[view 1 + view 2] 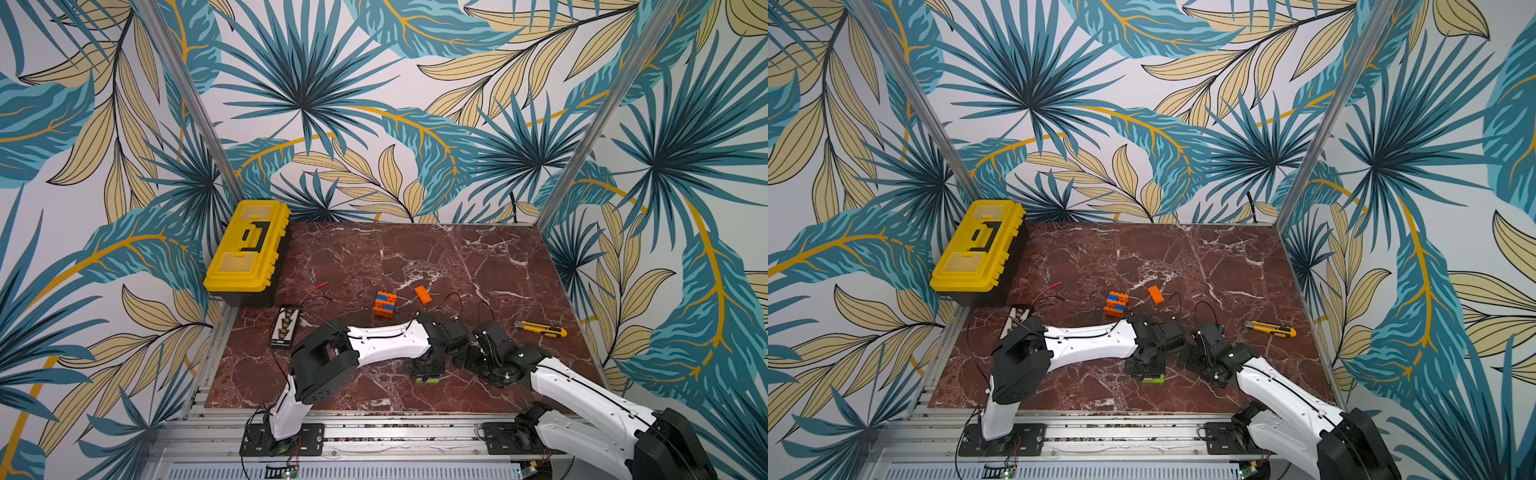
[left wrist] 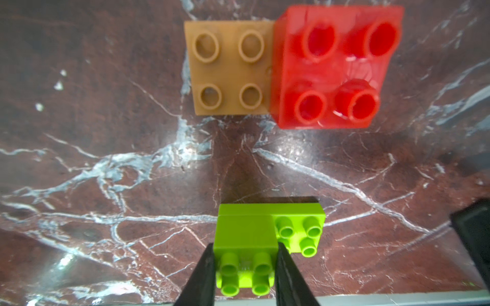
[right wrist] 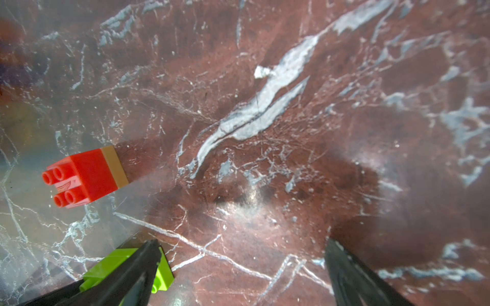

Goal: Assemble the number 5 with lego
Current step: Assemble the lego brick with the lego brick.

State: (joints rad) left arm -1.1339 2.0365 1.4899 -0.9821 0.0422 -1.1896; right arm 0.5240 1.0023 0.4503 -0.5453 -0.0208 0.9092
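My left gripper (image 2: 245, 265) is shut on a lime green lego brick (image 2: 246, 238) that sits on a longer lime green piece (image 2: 299, 230) on the marble table. Beyond it lies a red brick (image 2: 331, 66) on top of one end of a longer tan piece. In both top views only a green edge (image 1: 430, 380) shows under the left gripper (image 1: 424, 368). My right gripper (image 3: 242, 242) stands open just beside it over bare marble, one finger (image 3: 143, 265) in front of the green lego (image 3: 165, 273). An orange and blue stack (image 1: 384, 304) and a loose orange brick (image 1: 423, 294) lie further back.
A yellow toolbox (image 1: 247, 247) stands at the back left. A black terminal strip (image 1: 284, 326) with red and black wires lies in front of it. A yellow utility knife (image 1: 540, 329) lies to the right of the right arm. Patterned walls enclose the table (image 1: 478, 257).
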